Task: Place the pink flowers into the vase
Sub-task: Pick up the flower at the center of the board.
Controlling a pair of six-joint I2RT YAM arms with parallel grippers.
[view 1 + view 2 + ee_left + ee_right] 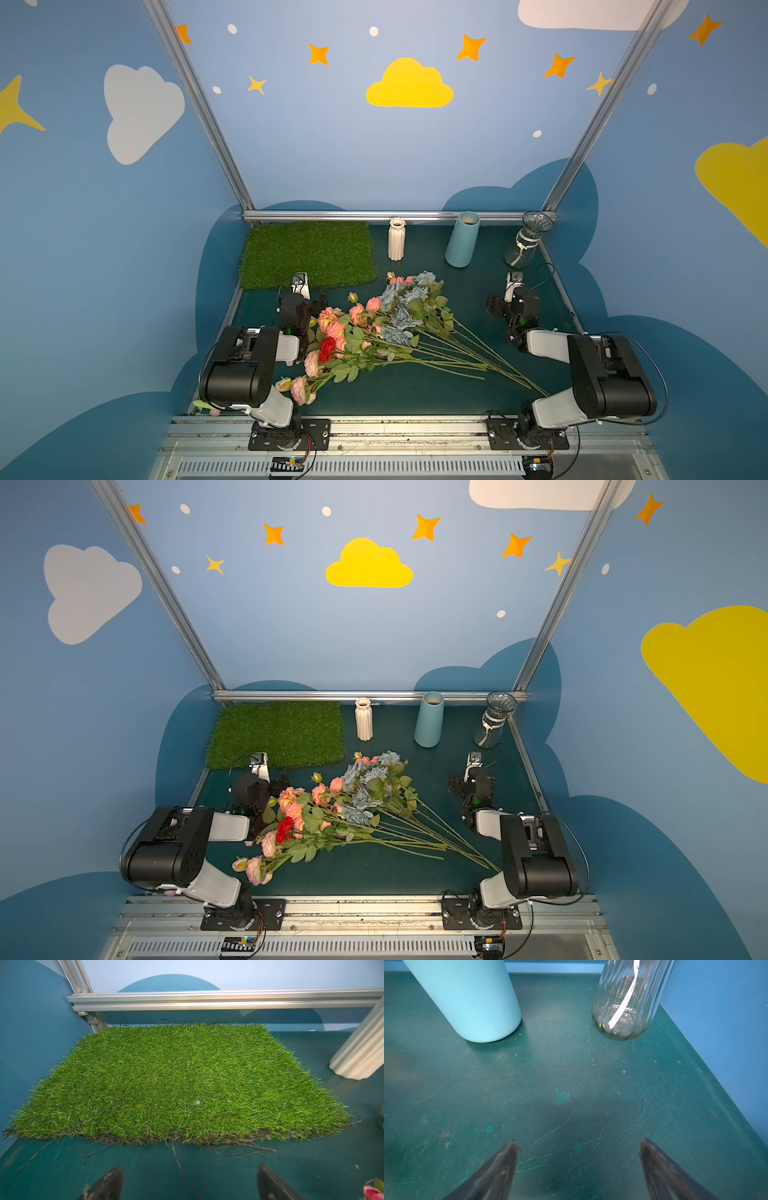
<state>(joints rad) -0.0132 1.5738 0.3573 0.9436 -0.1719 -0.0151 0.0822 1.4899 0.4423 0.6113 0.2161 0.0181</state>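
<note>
Pick-up pending: left tool point(190, 1165) and right tool point(578, 1140) are spread wide, empty.
Pink flowers point(332, 324) lie beside left tool; one must be gripped next.

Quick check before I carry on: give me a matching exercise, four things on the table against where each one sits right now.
Things
1. pink flowers
2. grass mat
3. glass vase
4. light blue vase

Places
a. back right corner, upright, no flowers in it
b. back left corner, lying flat
c. heaped at the centre, stems lying down
d. upright at the back, middle of the vase row

Pairs: 1-c, 2-b, 3-a, 4-d
</note>
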